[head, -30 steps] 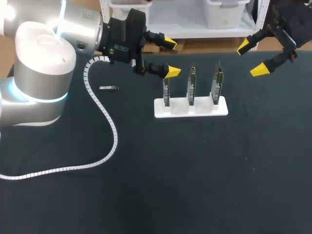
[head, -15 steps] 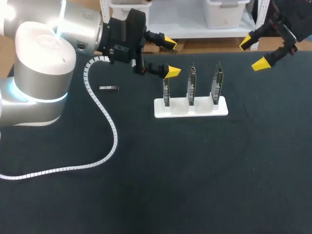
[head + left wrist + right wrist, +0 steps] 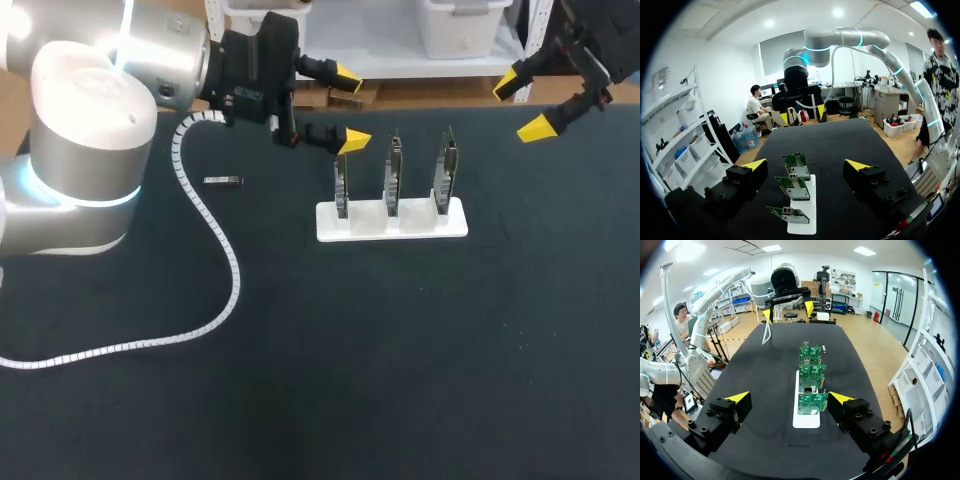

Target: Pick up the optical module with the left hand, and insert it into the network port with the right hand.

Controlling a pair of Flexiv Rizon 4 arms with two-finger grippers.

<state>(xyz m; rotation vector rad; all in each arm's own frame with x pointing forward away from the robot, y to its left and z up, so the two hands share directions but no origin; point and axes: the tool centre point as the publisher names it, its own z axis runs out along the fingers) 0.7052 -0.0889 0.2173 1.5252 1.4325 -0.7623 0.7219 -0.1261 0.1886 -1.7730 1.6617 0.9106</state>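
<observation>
Dark tabletop [image 3: 400, 350] bears optical module [image 3: 223, 181], apart from left gripper [image 3: 348, 108].

head view: optical module [image 3: 223, 181] too small to tell its ends apart; fine detail on the circuit boards [image 3: 394, 175] unresolvable; right arm [image 3: 600, 30] cut off at the corner, left arm [image 3: 80, 150] at the edge. right wrist view: nearest board [image 3: 812, 403] partly hides the two behind
</observation>
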